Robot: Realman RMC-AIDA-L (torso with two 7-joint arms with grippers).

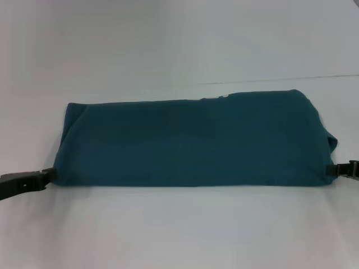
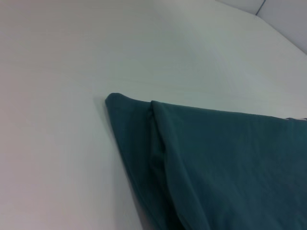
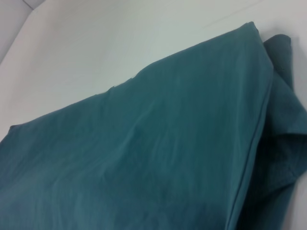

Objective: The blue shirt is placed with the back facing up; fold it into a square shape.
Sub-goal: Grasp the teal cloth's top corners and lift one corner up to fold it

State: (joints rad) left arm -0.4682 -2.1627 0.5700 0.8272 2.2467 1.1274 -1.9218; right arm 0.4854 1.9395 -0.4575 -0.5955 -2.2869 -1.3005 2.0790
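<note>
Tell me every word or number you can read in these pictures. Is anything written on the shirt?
None: no word, number or sign can be read in any view. The blue shirt shows only plain fabric, with the left gripper and right gripper at its ends on the white table.

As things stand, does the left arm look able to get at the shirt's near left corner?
Probably yes: the left hand already sits right at that corner of the blue shirt, with only bare table around it.

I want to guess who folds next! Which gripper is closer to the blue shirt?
Neither: the left gripper meets the blue shirt's near-left corner, and the right gripper meets its near-right corner.
</note>
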